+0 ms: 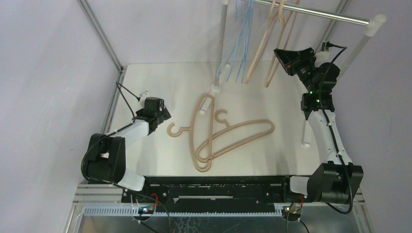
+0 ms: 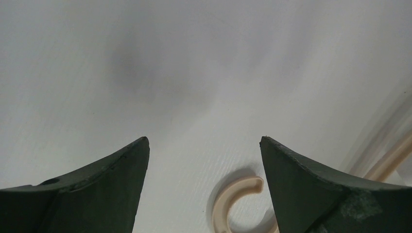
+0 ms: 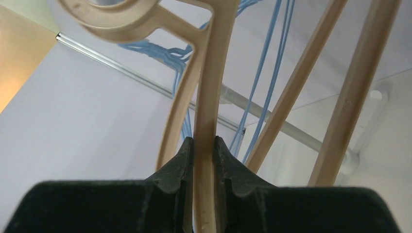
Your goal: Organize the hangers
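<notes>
While the right gripper point(image 3: 204, 143) is clamping a tan hanger point(image 3: 210, 82) up by the rail point(image 1: 320, 14), the left gripper point(image 2: 204, 145) is hovering, jaws apart, beside other hangers point(image 1: 268, 126) lying on the counter point(image 1: 155, 82).

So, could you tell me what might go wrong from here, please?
The right gripper pinches just one thin bar of a tan hanger near the rail; it could swing or slip. The tan hangers on the table lie interlocked, so the open left gripper, lifting one by its hook, might drag the others.
</notes>
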You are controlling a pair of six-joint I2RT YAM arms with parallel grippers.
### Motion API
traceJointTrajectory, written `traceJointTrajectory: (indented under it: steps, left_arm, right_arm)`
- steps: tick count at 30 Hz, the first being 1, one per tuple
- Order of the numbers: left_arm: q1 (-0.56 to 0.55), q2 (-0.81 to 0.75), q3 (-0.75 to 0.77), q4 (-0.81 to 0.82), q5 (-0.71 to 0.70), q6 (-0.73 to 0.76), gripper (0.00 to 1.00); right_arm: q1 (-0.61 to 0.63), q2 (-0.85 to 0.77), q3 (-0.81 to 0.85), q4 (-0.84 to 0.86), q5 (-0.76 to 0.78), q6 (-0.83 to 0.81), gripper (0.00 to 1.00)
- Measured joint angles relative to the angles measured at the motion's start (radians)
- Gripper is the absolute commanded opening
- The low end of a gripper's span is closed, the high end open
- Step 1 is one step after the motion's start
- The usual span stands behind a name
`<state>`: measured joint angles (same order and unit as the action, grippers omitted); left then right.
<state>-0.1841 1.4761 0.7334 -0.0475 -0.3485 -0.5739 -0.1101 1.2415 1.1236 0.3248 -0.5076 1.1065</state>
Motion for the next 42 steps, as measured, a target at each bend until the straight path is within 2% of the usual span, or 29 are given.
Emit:
traceJointTrajectory:
  steps: [8,19,28,30,36,42]
  left_arm:
    - [0.0,0.024,0.005,-0.004,0.0,0.006,0.89]
    - [0.0,0.024,0.023,-0.008,-0.001,0.007,0.89]
    - [0.0,0.024,0.023,-0.008,0.0,0.007,0.89]
    - [0.0,0.024,0.023,-0.008,-0.001,0.006,0.89]
    - [0.0,0.025,0.023,-0.007,0.0,0.007,0.89]
    - [0.0,0.032,0.023,-0.008,0.0,0.006,0.89]
  right_arm:
    - [0.007,0.097,0.04,0.049,-0.012,-0.001,0.13]
    - [0.182,0.238,0.195,-0.023,0.012,-0.083,0.13]
    - [0.261,0.316,0.293,-0.073,0.034,-0.137,0.13]
    - [0.269,0.334,0.317,-0.086,0.034,-0.146,0.17]
    - [0.264,0.339,0.327,-0.115,0.035,-0.166,0.42]
    - [0.262,0.311,0.274,-0.187,0.058,-0.197,0.57]
